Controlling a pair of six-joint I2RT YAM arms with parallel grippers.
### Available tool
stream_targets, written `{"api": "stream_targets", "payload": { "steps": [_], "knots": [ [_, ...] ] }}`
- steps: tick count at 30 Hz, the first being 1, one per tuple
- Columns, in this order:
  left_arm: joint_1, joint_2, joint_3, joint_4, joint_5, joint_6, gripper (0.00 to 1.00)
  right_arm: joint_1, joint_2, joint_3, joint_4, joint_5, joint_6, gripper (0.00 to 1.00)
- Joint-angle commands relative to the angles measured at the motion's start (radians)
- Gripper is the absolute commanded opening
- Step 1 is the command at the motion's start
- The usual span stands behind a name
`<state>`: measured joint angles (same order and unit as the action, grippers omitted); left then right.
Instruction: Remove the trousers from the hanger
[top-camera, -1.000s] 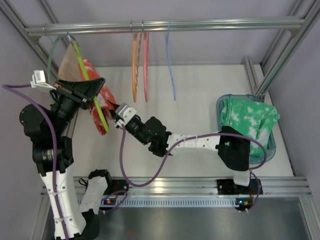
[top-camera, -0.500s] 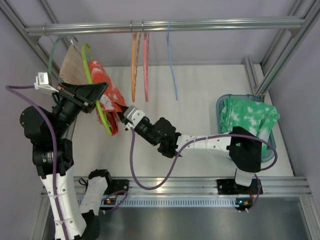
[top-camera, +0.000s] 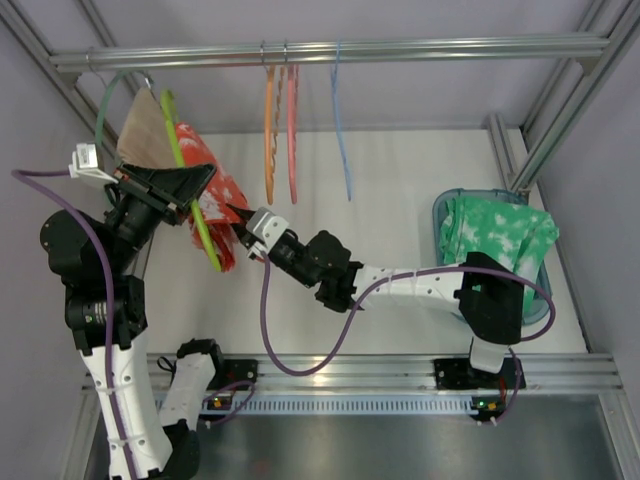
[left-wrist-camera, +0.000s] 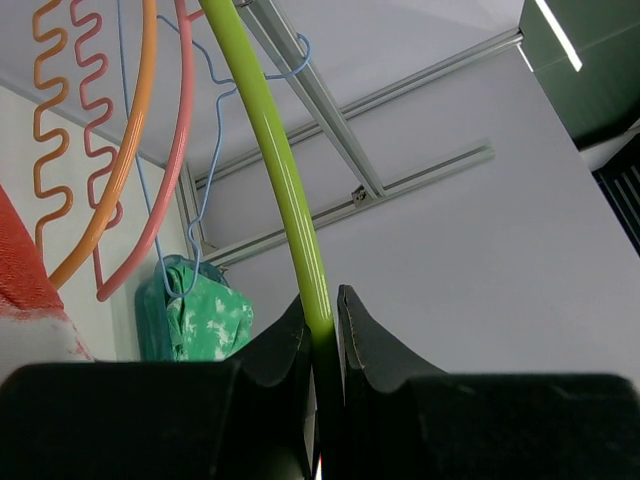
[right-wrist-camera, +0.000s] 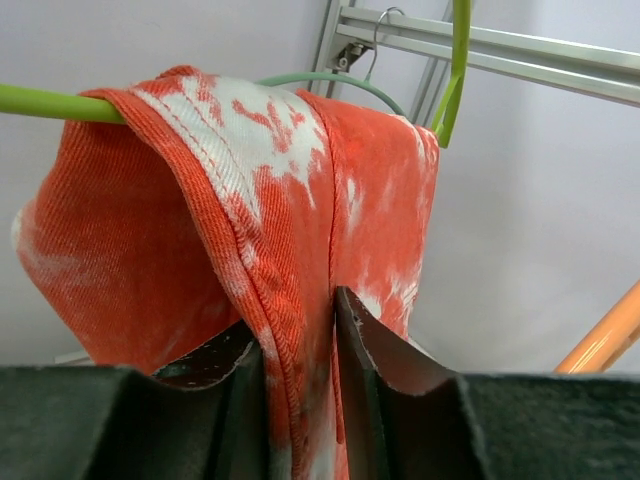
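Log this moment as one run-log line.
left gripper: shut on hanger | right gripper: fingers either side of a trousers fold, grip unclear | trousers: draped over hanger bar

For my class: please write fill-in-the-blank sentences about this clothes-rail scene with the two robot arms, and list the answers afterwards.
1. The left pincer is shut on the lime hanger, and a fold of the red-orange ____ sits between the right pincer's fingers.
2. The bin on the right holds a ____-and-white cloth.
3. To the right of the lime hanger, ____ bare hangers hang on the rail.

Missing words: trousers; green; three.
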<state>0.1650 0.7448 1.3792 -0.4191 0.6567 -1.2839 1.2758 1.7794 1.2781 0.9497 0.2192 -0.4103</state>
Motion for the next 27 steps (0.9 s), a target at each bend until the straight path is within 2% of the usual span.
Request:
{"api": "stream_targets", "payload": {
  "steps": [1, 2, 3, 4, 6, 9, 16, 27],
  "knots": [
    [0.008, -0.012, 0.05, 0.223, -0.035, 0.037, 0.0, -0.013, -0.012, 0.056, 0.014, -0.026, 0.027, 0.11],
    [0.007, -0.013, 0.047, 0.223, -0.037, 0.037, 0.0, -0.013, -0.012, 0.058, 0.008, -0.024, 0.027, 0.07],
    [0.008, -0.013, 0.046, 0.223, -0.037, 0.035, 0.0, -0.013, -0.011, 0.056, 0.008, -0.024, 0.03, 0.09],
    [0.007, -0.015, 0.044, 0.221, -0.037, 0.035, 0.0, -0.016, -0.012, 0.055, 0.009, -0.026, 0.039, 0.16],
    [0.007, -0.015, 0.044, 0.223, -0.037, 0.035, 0.0, -0.016, -0.009, 0.061, -0.005, -0.044, 0.028, 0.0],
    [0.007, -0.015, 0.041, 0.221, -0.037, 0.031, 0.0, -0.023, -0.006, 0.07, -0.014, -0.047, 0.028, 0.0],
    [0.008, -0.033, -0.014, 0.223, -0.031, 0.044, 0.0, -0.032, -0.008, 0.145, -0.06, 0.052, 0.062, 0.0],
    [0.008, -0.087, -0.201, 0.221, -0.037, 0.077, 0.0, -0.038, -0.175, 0.282, -0.256, 0.046, 0.174, 0.0]
  ]
}}
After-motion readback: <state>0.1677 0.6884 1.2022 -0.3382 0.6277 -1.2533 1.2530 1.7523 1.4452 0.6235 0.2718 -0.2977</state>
